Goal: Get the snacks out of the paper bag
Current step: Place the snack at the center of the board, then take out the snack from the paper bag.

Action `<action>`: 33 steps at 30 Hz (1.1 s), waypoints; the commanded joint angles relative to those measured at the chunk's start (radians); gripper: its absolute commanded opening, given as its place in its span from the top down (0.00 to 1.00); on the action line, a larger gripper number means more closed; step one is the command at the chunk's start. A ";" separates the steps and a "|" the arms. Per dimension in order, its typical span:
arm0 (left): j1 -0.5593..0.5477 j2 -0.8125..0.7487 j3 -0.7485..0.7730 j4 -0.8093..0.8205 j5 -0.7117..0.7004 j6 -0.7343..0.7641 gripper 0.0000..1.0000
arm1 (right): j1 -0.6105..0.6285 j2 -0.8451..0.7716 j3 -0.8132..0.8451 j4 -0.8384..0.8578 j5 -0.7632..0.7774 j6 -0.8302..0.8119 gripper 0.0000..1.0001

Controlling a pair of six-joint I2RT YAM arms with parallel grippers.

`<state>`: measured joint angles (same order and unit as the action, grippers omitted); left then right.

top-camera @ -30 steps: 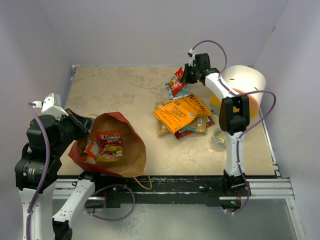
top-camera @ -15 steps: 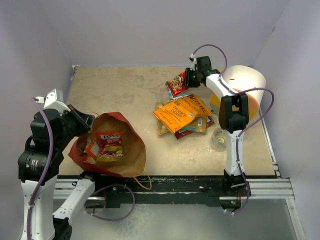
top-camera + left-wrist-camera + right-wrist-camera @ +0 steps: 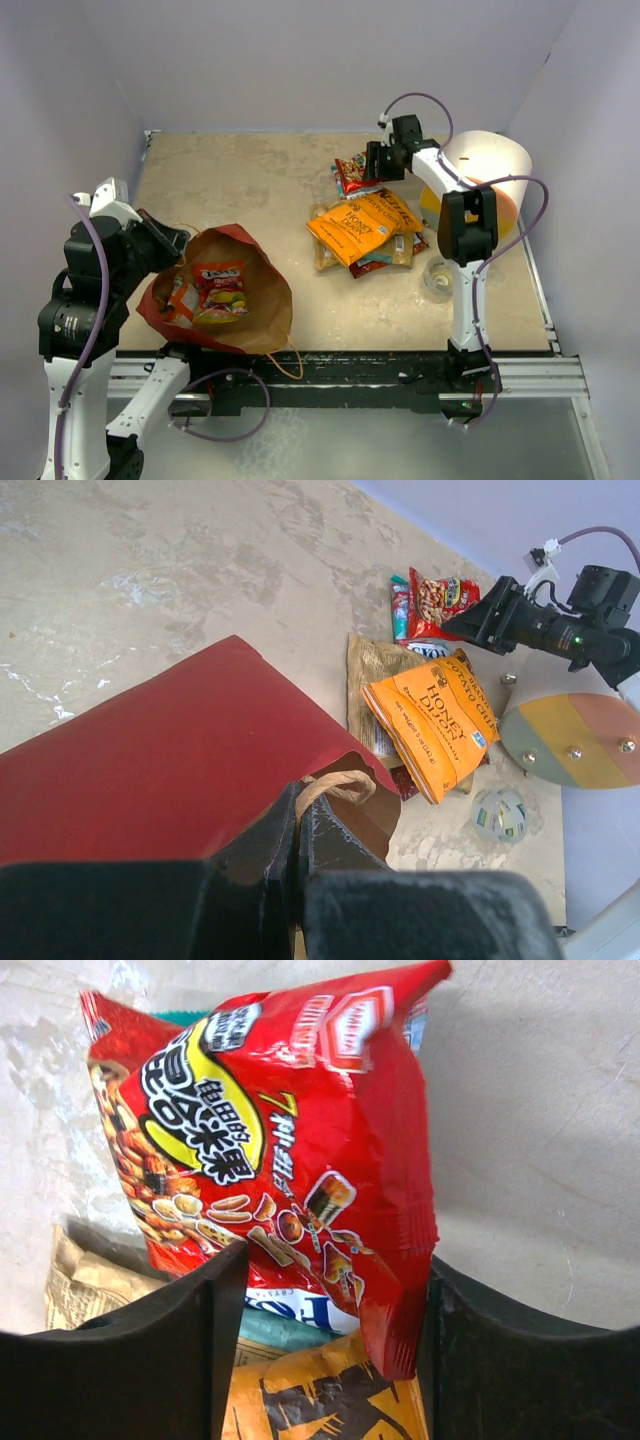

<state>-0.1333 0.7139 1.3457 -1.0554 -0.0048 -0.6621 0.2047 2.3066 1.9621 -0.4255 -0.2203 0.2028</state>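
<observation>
the crumpled paper bag [image 3: 262,300], red outside and brown inside, lies on its side at the near left, mouth gaping, a multicoloured candy pack [image 3: 221,288] inside. an orange packet [image 3: 350,228] tops the snack pile [image 3: 395,245] at the right, with a red packet [image 3: 352,172] at its far edge.

One paper bag [image 3: 255,310] is lying open, with one multicoloured candy pack [image 3: 220,288] showing inside it. In the pile, two orange packets [image 3: 350,228], one red nut packet [image 3: 352,172], one tan packet [image 3: 372,670] and at least one teal packet [image 3: 399,600] are showing. One clear tape roll [image 3: 438,277] and one white cylinder [image 3: 490,160] are standing nearby.
</observation>
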 commanded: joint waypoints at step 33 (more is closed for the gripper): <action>-0.004 -0.077 -0.085 0.124 0.279 0.131 1.00 | 0.521 -1.000 -0.774 0.565 -0.180 -0.131 0.16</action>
<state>-0.1333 0.6399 1.2930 -1.0405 0.0963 -0.5850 0.6643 1.4387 1.3247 -0.1787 -0.2897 0.1730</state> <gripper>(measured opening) 0.008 0.864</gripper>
